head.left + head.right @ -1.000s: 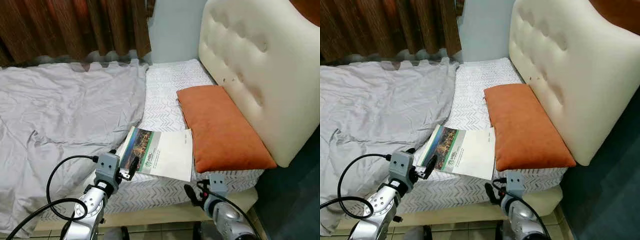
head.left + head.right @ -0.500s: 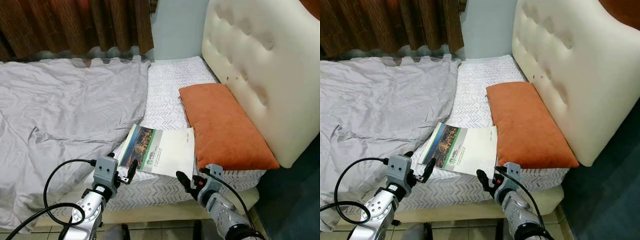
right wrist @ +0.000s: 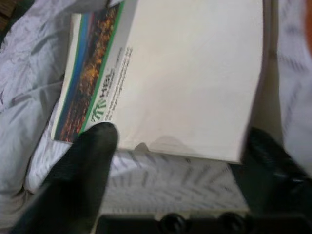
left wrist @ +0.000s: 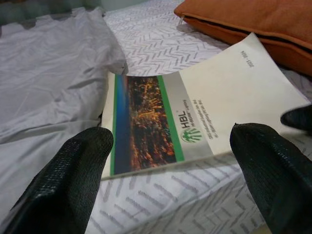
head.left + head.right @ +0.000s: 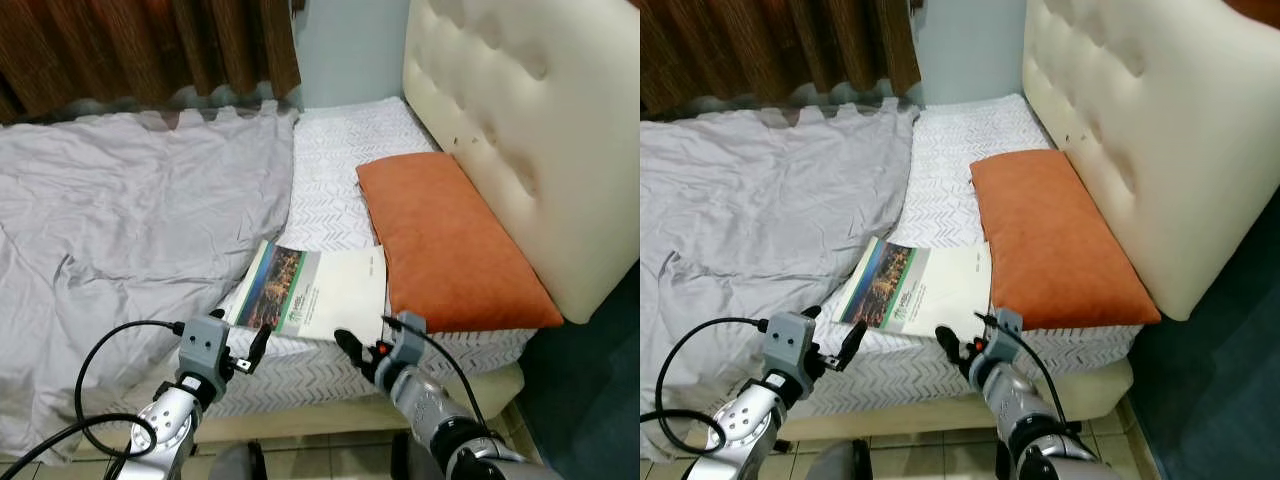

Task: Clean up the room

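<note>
Nearest the camera, both silver arms reach forward from below toward the bed's front edge. The left gripper sits at the mattress edge, just short of the booklet's near left corner, a black cable looping back from its grey wrist block. In the left wrist view its two fingers stand spread wide, with the booklet framed between them and nothing held. The right gripper angles up and inward at the booklet's near right edge; in the right wrist view its fingers are also spread apart, straddling the near edge of the booklet without pinching it.

The booklet lies flat on the bed, close to the front edge, its right side just beside the pillow. Its cover is mostly white with a green stripe and a night-time city photo along the left; the logo reads "HBL", and the smaller lines of print are too fine to read.

The bed wears a white sheet with a grey chevron pattern. A rumpled grey blanket covers its left part. An orange pillow rests against a cream tufted headboard. Behind are brown curtains and a pale wall.
</note>
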`<state>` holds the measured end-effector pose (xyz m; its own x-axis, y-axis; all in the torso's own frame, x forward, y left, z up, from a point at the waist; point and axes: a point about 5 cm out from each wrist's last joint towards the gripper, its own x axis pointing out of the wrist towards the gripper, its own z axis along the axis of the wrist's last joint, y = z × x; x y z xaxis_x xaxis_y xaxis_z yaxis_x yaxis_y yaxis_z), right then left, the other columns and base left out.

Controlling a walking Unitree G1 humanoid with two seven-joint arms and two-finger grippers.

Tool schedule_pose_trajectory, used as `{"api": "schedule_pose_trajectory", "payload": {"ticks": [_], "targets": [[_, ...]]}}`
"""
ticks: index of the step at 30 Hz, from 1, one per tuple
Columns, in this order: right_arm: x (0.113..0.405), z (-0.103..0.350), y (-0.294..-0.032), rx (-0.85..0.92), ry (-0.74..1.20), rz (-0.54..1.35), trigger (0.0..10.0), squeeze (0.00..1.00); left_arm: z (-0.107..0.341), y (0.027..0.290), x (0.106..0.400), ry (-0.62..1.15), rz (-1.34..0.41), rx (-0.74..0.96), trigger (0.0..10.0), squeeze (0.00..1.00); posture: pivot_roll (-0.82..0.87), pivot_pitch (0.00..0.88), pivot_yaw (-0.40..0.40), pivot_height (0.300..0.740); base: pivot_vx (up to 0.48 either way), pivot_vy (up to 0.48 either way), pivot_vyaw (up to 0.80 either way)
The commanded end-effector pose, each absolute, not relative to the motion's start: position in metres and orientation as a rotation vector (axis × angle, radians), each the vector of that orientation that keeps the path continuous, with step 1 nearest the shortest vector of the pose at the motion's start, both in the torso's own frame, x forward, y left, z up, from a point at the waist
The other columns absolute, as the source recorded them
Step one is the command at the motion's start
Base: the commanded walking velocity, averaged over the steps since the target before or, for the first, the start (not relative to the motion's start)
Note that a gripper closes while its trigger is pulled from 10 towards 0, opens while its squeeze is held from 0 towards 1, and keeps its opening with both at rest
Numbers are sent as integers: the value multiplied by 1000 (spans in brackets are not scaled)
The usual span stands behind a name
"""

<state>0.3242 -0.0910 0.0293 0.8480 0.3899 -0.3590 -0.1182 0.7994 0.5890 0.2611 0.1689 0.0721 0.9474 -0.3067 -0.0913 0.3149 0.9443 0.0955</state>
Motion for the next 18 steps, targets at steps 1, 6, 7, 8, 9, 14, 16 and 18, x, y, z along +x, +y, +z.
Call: {"api": "schedule_pose_trajectory", "payload": {"ticks": [1, 6, 7, 8, 9, 14, 16, 18], "targets": [[327, 33, -83, 593, 490, 284, 0, 0, 76, 172, 260, 71, -305, 115, 10000, 0, 121, 77, 34, 584, 0, 0, 0], [328, 33, -85, 558, 499, 289, 0, 0, 76, 171, 259, 72, -294, 104, 10000, 0, 122, 71, 22, 584, 0, 0, 0], [328, 33, -86, 535, 501, 296, 0, 0, 76, 171, 259, 73, -292, 102, 10000, 0, 120, 69, 17, 584, 0, 0, 0], [329, 34, -87, 494, 501, 305, 0, 0, 76, 170, 259, 74, -287, 98, 10000, 0, 119, 67, 14, 584, 0, 0, 0], [330, 35, -89, 438, 495, 320, 0, 0, 75, 170, 259, 75, -282, 94, 10000, 0, 117, 66, 12, 584, 0, 0, 0], [340, 47, -97, 295, 452, 341, 0, 0, 75, 168, 260, 75, -280, 84, 10000, 0, 111, 67, 8, 584, 0, 0, 0], [344, 51, -99, 256, 435, 342, 0, 0, 74, 167, 260, 75, -279, 82, 10000, 0, 111, 67, 8, 584, 0, 0, 0], [347, 56, -103, 190, 415, 342, 0, 0, 75, 167, 260, 75, -278, 80, 10000, 0, 111, 67, 8, 584, 0, 0, 0]]}}
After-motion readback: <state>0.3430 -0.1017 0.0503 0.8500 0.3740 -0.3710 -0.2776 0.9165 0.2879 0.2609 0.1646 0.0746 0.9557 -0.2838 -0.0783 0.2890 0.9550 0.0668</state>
